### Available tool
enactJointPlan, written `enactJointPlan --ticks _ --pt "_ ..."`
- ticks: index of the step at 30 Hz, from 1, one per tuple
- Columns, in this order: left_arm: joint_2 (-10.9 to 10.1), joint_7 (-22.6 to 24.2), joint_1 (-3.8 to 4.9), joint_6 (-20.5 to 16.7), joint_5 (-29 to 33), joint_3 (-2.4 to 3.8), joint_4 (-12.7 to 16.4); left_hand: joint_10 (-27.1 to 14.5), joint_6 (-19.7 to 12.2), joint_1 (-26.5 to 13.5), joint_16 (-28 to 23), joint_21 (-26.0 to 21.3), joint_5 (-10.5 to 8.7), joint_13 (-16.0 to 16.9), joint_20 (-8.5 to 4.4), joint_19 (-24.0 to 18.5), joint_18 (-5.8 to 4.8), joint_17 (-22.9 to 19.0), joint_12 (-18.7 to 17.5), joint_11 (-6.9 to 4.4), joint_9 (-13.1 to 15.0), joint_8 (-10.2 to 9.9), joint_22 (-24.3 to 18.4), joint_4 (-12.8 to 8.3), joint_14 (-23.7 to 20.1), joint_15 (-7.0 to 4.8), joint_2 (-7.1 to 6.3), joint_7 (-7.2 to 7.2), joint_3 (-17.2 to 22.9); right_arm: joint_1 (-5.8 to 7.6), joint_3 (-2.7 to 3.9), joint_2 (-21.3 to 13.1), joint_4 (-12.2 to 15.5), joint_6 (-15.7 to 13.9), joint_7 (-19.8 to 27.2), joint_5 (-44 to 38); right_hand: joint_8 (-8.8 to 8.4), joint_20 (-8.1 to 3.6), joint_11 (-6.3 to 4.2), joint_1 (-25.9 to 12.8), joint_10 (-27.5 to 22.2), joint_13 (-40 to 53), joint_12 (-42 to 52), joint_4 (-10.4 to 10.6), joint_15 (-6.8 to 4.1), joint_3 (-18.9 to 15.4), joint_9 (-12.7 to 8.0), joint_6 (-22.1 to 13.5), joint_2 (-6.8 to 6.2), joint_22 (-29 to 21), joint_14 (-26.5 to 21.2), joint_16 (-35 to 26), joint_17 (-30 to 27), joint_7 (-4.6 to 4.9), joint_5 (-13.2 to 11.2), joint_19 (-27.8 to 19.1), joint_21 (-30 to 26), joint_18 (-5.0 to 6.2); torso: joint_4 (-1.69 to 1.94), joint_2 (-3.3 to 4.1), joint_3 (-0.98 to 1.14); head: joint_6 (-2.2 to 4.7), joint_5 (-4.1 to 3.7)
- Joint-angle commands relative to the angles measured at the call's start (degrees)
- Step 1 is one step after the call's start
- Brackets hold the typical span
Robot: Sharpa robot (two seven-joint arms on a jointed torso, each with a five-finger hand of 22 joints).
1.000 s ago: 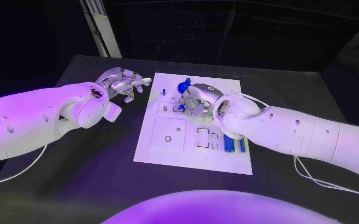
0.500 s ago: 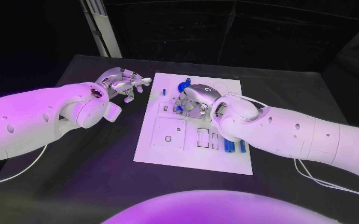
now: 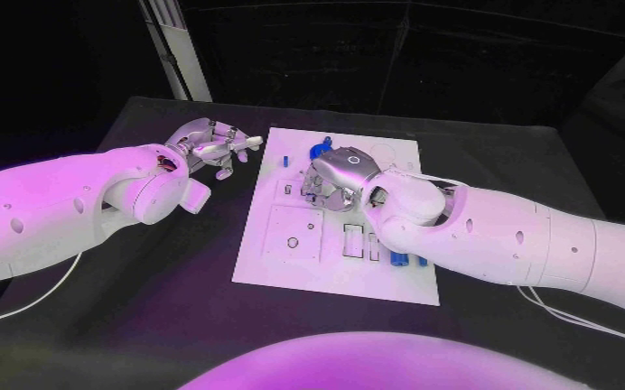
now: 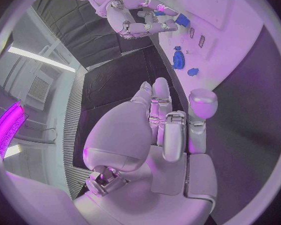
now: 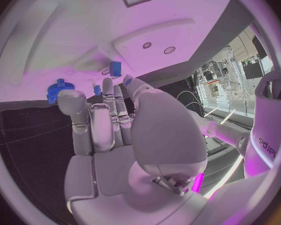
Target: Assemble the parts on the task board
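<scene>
The left hand (image 3: pixel 215 148) hovers over the black table (image 3: pixel 156 255), just beside the left edge of the task board (image 3: pixel 332 264) and apart from it. Its fingers are spread and hold nothing; in the left wrist view the same hand (image 4: pixel 172 125) shows its fingers lying straight and loose, with only bare table under them.

The white task board lies in the middle of the table, its long sides running away from the robot. Near its far edge a blue gear-shaped part (image 3: pixel 319 150) sits on the plate (in the right wrist view the same toothed piece (image 5: pixel 60 89) lies just beyond the fingertips, untouched). Toward the near half of the board there are a square raised panel with a small hole (image 3: pixel 294 229) and narrow rectangular slots (image 3: pixel 354 239).

The right hand (image 3: pixel 341 176) reaches over the middle of the board, palm down, its back hiding what lies under it. In the right wrist view its fingers (image 5: pixel 109 110) extend close together toward the plate, and a small blue block (image 5: pixel 115 68) is held between the fingertips, above the board. Beside the right forearm, long blue parts (image 3: pixel 398 253) lie on the board near its right edge.
</scene>
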Motion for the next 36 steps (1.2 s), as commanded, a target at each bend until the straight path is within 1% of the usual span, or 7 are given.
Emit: enactJointPlan --ticks 1,9,17,21,26,30,36 --pt "0.0 0.2 0.09 0.5 0.1 0.04 0.1 -0.3 -0.2 -0.1 -0.2 -0.2 0.16 -0.1 0.06 -0.5 -0.49 10.5 -0.3 -0.01 -0.1 -0.2 -0.1 0.1 4.8 -0.22 -0.52 -0.25 0.4 0.13 0.03 0.2 0.1 4.2 -4.1 -6.5 0.08 0.07 -0.13 -0.2 0.3 -0.1 0.3 0.0 0.17 -0.4 0.0 0.5 -0.58 -0.2 2.9 0.0 -0.2 -0.03 -0.4 0.1 0.2 0.86 0.04 0.05 -0.02 0.06 0.04" --pt "-0.1 0.1 0.09 0.5 0.1 0.04 0.1 -0.3 -0.3 0.0 -0.3 -0.4 0.15 -0.1 0.07 -0.6 -0.45 10.3 -0.4 0.01 -0.1 -0.2 -0.2 0.0 4.7 -0.22 -0.6 -0.23 0.7 0.15 0.04 0.9 -0.4 5.7 -5.4 -8.6 0.06 0.07 -0.13 -0.3 0.3 -0.1 0.3 0.1 0.17 -0.4 0.0 0.5 -0.63 -0.1 2.9 0.0 -0.2 -0.03 -0.5 0.2 0.2 0.85 0.08 0.1 0.03 0.09 0.02" --pt "-0.1 0.1 0.09 0.5 0.1 0.04 0.1 -0.3 -0.3 0.0 -0.3 -0.4 0.15 -0.1 0.07 -0.6 -0.45 10.3 -0.4 0.01 -0.1 -0.2 -0.2 0.0 4.7 -0.22 -0.6 -0.23 0.7 0.16 0.04 1.1 -0.9 5.6 -5.6 -8.6 0.08 0.06 -0.18 -0.3 0.4 -0.1 0.3 0.2 0.14 -0.3 0.0 0.6 -0.52 0.0 2.9 0.1 -0.2 -0.09 -0.6 0.2 0.2 0.84 0.08 0.09 0.02 0.01 0.06" --pt "-0.1 0.1 0.09 0.5 0.1 0.04 0.1 -0.3 -0.3 0.0 -0.3 -0.4 0.15 -0.1 0.07 -0.6 -0.45 10.3 -0.4 0.01 -0.1 -0.2 -0.2 0.0 4.7 -0.22 -0.6 -0.23 0.7 0.15 0.04 0.9 -0.7 3.9 -5.0 -7.9 0.04 0.05 -0.14 -0.7 0.4 -0.2 0.3 0.5 0.15 -0.4 0.0 0.6 -0.59 -0.1 2.8 -0.2 -0.5 -0.06 -0.7 0.1 0.2 0.85 0.04 0.1 0.04 0.01 0.08" --pt "-0.1 0.1 0.09 0.5 0.1 0.04 0.1 -0.3 -0.3 0.0 -0.3 -0.4 0.15 -0.1 0.07 -0.6 -0.45 10.3 -0.4 0.01 -0.1 -0.2 -0.2 0.0 4.7 -0.22 -0.6 -0.23 0.7 0.15 0.04 -0.1 0.3 -0.9 -2.7 -5.2 -0.1 0.06 -0.05 -1.3 0.3 -0.3 0.1 1.0 0.2 -0.5 -0.1 0.4 -0.77 -0.1 2.8 -0.3 -0.6 0.02 -0.6 0.1 0.2 0.85 -0.01 0.1 0.11 -0.03 0.12" --pt "-0.1 0.2 0.09 0.5 0.1 0.04 0.1 -0.3 -0.3 0.0 -0.3 -0.4 0.15 -0.1 0.07 -0.6 -0.45 10.3 -0.4 0.01 -0.1 -0.2 -0.2 0.0 4.7 -0.22 -0.6 -0.23 0.7 0.14 0.05 -1.3 1.0 -3.8 0.2 -1.8 -0.4 0.13 0.12 -1.7 0.1 -0.5 0.0 1.5 0.33 -0.7 -0.3 -0.4 -1.12 -0.1 2.8 -0.2 -0.5 0.26 -0.7 0.2 0.2 0.83 0.03 0.06 0.06 0.04 0.07" --pt "-0.1 0.2 0.09 0.5 0.4 0.04 0.0 -0.3 -0.3 -0.1 -0.4 -0.5 0.14 -0.1 0.08 -0.7 -0.41 10.2 -0.4 0.03 -0.1 -0.3 -0.4 0.0 4.7 -0.21 -0.65 -0.2 0.8 0.17 0.08 -3.5 2.1 -2.2 4.2 2.1 -0.39 0.17 -0.19 -2.7 1.8 0.0 1.2 2.1 0.21 -2.2 -0.6 -2.2 -2.15 0.2 3.1 1.0 0.7 -0.08 -1.7 0.3 0.4 0.82 0.11 0.03 0.04 0.07 0.06"
